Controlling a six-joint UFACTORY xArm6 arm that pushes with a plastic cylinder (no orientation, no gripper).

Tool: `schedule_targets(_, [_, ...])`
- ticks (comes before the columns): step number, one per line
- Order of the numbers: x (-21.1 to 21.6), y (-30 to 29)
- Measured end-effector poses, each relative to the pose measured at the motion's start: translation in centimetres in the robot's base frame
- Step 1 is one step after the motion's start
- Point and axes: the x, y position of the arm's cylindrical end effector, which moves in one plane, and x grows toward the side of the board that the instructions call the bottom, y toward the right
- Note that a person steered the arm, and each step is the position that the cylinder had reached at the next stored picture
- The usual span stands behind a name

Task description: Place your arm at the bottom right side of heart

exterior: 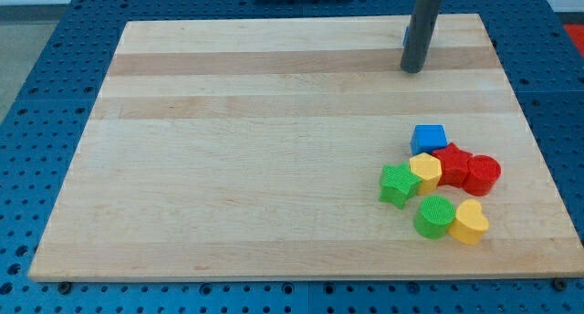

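Note:
The yellow heart [470, 223] lies near the board's bottom right, touching a green round block [434, 216] on its left. My tip [412, 69] stands near the view's top right, far above the heart and the whole cluster, touching no block. Just behind the rod a sliver of a blue block [405, 36] shows; most of it is hidden. Above the heart sit a red round block [484, 174], a red block [452, 163], a yellow hexagon-like block [425, 171], a blue cube [429, 138] and a green star-like block [398, 184].
The wooden board [274, 150] rests on a blue perforated table [36, 95]. The cluster sits close to the board's right edge and bottom edge.

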Motion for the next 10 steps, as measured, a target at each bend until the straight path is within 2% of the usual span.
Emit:
schedule_targets(2, [-2.9, 1.6])
schedule_targets(3, [-0.7, -2.6])
schedule_targets(4, [2.1, -12.7])
schedule_targets(5, [6.5, -19.1])
schedule_targets(8, [26.3, -18.8])
schedule_targets(9, [31.0, -16.6])
schedule_targets(10, [31.1, -16.0])
